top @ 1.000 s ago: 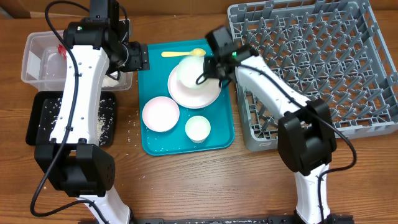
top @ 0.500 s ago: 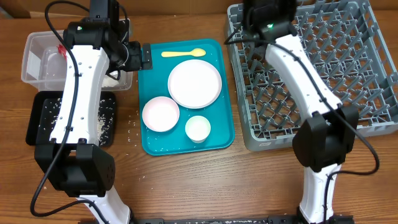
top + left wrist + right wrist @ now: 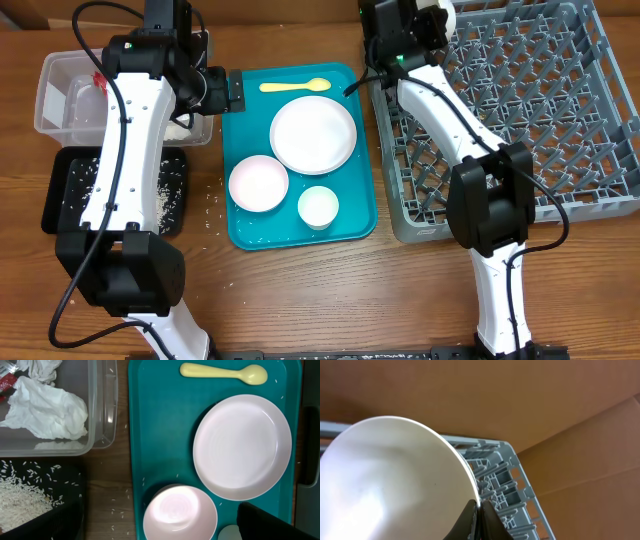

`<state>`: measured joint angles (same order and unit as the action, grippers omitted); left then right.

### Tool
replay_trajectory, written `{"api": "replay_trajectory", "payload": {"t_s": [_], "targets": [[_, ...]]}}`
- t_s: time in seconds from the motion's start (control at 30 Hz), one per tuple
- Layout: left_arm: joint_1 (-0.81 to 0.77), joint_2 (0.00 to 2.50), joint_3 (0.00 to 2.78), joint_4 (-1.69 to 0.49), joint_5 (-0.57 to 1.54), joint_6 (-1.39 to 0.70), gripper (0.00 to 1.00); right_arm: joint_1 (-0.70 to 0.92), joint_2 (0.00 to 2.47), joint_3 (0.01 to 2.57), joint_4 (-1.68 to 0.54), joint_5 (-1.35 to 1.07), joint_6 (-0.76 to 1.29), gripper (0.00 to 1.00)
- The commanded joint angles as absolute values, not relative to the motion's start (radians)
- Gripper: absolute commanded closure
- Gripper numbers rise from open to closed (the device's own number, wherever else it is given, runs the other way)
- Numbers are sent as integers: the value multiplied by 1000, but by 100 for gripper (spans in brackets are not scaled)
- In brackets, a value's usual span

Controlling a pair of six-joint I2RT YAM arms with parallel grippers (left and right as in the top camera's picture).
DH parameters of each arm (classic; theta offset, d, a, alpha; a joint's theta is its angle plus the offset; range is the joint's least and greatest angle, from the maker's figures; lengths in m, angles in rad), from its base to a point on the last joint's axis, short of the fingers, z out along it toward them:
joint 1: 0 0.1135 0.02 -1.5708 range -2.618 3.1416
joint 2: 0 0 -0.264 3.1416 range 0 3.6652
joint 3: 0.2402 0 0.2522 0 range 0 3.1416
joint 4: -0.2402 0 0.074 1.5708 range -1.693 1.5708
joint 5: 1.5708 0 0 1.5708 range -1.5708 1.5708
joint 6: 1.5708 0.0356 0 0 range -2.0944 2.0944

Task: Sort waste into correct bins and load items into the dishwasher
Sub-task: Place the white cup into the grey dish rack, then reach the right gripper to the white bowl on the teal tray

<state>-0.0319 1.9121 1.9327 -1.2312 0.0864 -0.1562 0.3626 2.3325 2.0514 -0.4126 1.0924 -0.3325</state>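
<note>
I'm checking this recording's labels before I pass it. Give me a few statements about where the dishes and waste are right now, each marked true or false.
1. The right gripper holds a white bowl by its rim, near the dish rack corner. True.
2. The yellow spoon lies in the dish rack. False: it lies on the teal tray, beside the plate.
3. Crumpled tissue sits in the clear tub. True.
4. The black tray holds nothing. False: loose rice lies in it.
</note>
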Motion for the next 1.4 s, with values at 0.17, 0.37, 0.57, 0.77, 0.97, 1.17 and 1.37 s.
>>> {"api": "replay_trajectory", "payload": {"t_s": [0.17, 0.37, 0.57, 0.77, 0.97, 1.17, 1.37], "targets": [[-33, 1909, 1951, -1230, 97, -161, 0, 374, 2387, 2041, -429, 1124, -290, 96], [-33, 1909, 1951, -1230, 97, -161, 0, 413, 2387, 2041, -504, 1053, -290, 96], [-33, 1909, 1951, -1230, 97, -161, 0, 445, 2387, 2041, -590, 1045, -268, 89], [-33, 1909, 1951, -1230, 97, -161, 0, 477, 2386, 2045, -596, 1053, -268, 43], [-33, 1909, 1951, -1230, 97, -161, 0, 531, 2342, 2090, -594, 1072, -230, 22], [-33, 1909, 1951, -1230, 97, -161, 0, 570, 2189, 2090, -774, 702, -35, 20], [-33, 1909, 1951, -1230, 97, -161, 0, 567, 2140, 2083, -937, -270, 56, 14]]}}
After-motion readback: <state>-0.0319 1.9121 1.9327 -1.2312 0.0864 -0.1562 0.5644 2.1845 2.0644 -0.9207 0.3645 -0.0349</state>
